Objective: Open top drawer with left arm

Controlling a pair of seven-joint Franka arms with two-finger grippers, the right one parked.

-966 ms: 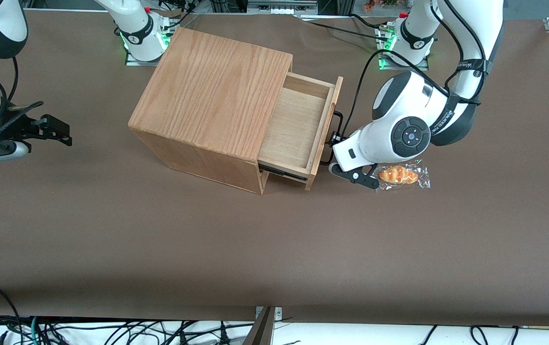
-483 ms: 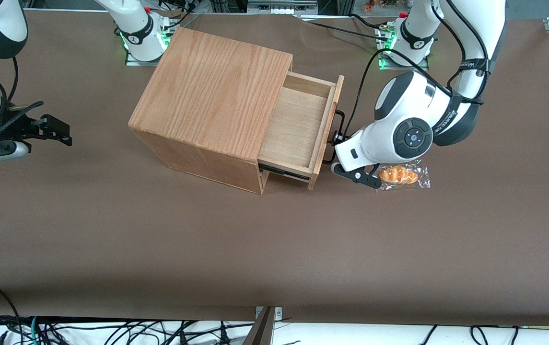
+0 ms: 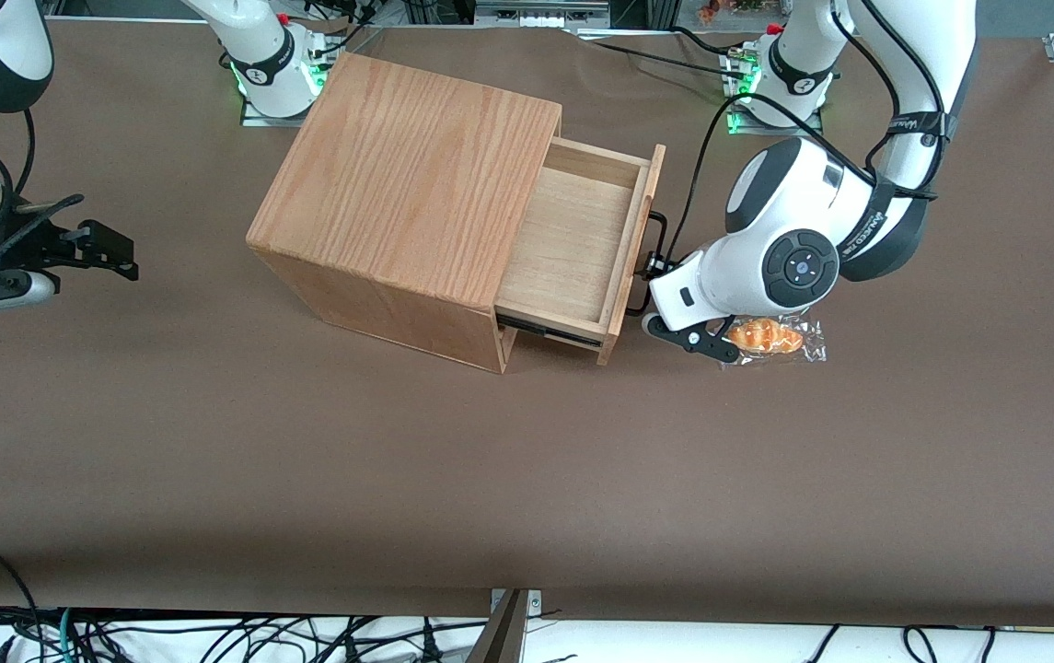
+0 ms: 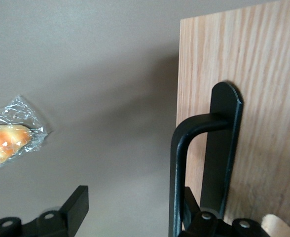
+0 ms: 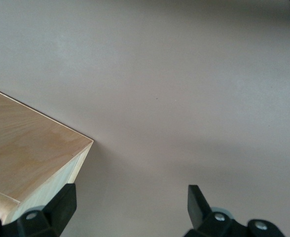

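The gripper sits at the top drawer's handle (fingers spread wide, hooking it).

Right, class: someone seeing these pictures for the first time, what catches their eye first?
Most striking is the oak-grain box with its top drawer pulled well out. In front of the drawer, the left arm has its tool at the black wire handle, fingers apart. Beside the tool lies a wrapped bread roll.

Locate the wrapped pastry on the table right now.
In the front view the pastry lies on the table, toward the working arm's end, beside the open pincer hooked on the drawer handle.
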